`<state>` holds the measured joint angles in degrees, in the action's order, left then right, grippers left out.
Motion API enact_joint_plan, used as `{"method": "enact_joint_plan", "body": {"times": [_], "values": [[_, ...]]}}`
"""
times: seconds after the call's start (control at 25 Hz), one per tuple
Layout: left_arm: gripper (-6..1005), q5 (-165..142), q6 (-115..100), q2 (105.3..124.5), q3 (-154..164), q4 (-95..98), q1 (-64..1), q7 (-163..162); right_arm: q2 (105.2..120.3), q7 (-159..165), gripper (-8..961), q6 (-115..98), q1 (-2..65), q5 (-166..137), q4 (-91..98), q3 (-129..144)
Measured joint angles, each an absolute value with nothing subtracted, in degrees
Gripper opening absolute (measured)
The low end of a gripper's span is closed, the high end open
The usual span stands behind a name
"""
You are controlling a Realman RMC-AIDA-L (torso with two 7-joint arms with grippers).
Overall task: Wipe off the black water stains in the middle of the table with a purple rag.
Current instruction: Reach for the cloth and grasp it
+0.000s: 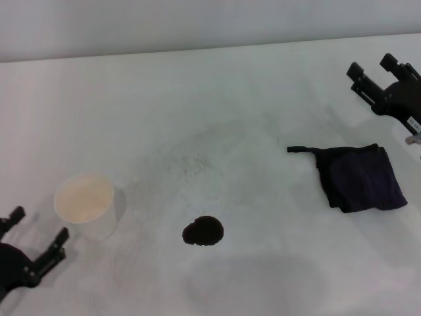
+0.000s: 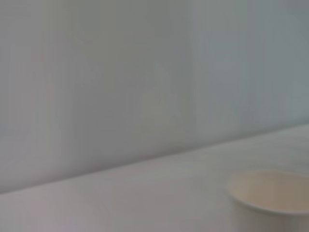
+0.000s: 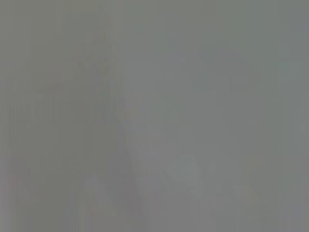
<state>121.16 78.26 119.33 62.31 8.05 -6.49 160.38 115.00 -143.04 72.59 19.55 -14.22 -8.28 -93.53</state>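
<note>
The black water stain is a small glossy blot on the white table, near the front middle. The purple rag lies folded at the right, its thin cord tail pointing left. My right gripper is open and empty, at the far right behind the rag and apart from it. My left gripper is open and empty at the front left corner, beside a cup. The right wrist view shows only plain grey.
A white paper cup stands upright at the front left, left of the blot; its rim also shows in the left wrist view. Faint grey smudges mark the table's middle. A pale wall runs behind the table.
</note>
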Motion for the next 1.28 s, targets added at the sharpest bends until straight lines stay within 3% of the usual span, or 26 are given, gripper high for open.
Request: {"method": "enact_joint_plan", "body": {"times": [0.16,0.32,0.64,0.88,1.08,1.16,1.28], "values": [[876,126.94,78.49,119.30,62.32,7.94,-6.32,160.40,114.51,-133.77,811,73.03,19.95,-14.52,-9.37,-93.30],[876,133.03,78.71,119.28,62.31,8.20,-5.99,160.55,112.76,-123.41,811,73.12,19.95,-17.88,-11.88,-92.93],[877,142.98,78.31,118.83,61.88,10.23,-5.44,161.70,106.61,-101.56,811,73.16,20.02,-31.97,-17.22,-92.89],[877,144.66,78.18,118.74,54.22,10.73,-5.38,161.94,100.96,-85.31,812,73.10,19.63,-45.77,-22.98,-93.32],[876,144.32,77.50,118.61,51.43,11.32,-6.19,161.93,97.91,-73.37,812,71.95,19.54,-57.20,-31.83,-94.09],[876,144.26,76.56,118.59,51.38,12.36,-6.56,161.93,97.23,-66.57,811,70.46,19.17,-64.82,-38.32,-96.50],[876,144.24,75.91,118.57,51.34,13.08,-7.19,161.92,98.77,-54.02,811,69.57,18.08,-82.99,-49.95,-104.42]]}}
